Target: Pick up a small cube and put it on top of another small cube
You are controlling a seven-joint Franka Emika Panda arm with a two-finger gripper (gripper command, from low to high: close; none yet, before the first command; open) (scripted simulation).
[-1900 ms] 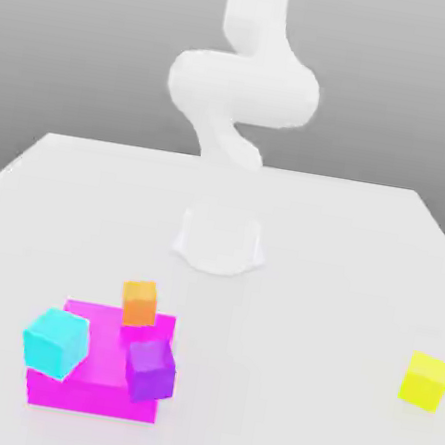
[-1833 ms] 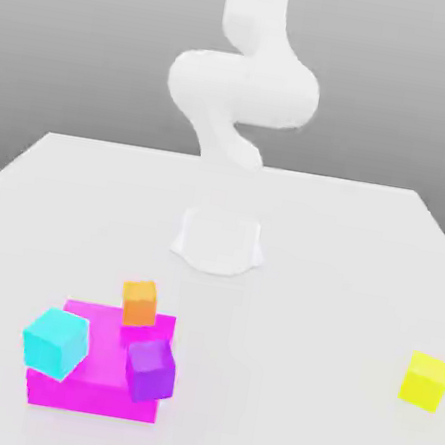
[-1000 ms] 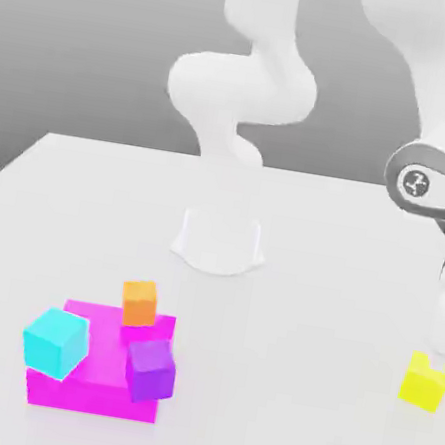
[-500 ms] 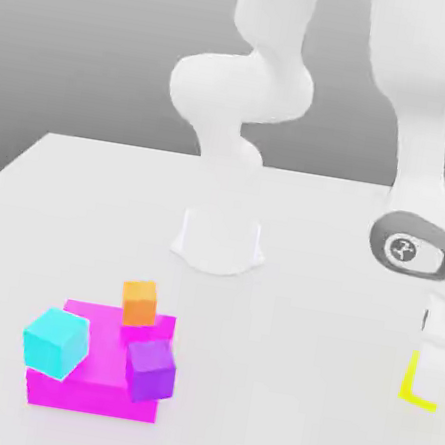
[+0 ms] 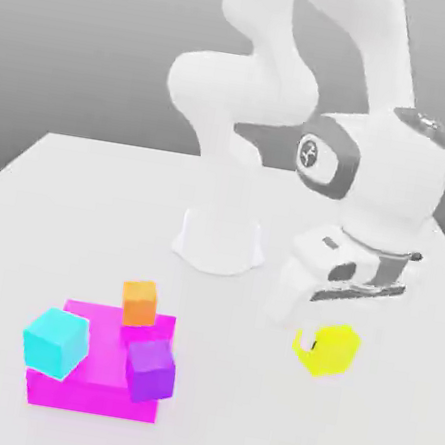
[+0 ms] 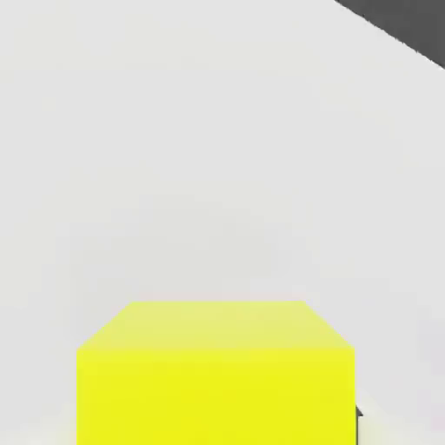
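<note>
Exterior view: I see the small cube (image 5: 326, 348), plain bright yellow, tilted and lifted off the desk (image 5: 68, 202) toward its right edge in this view. My hand (image 5: 325, 314) is clamped on it. Toward the near left corner, orange cube (image 5: 139, 302), purple cube (image 5: 151, 368) and cyan cube (image 5: 55, 342) crowd a magenta block (image 5: 89, 390).

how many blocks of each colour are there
yellow cube: 1
orange cube: 1
purple cube: 1
cyan cube: 1
magenta flat block: 1
total: 5
</note>
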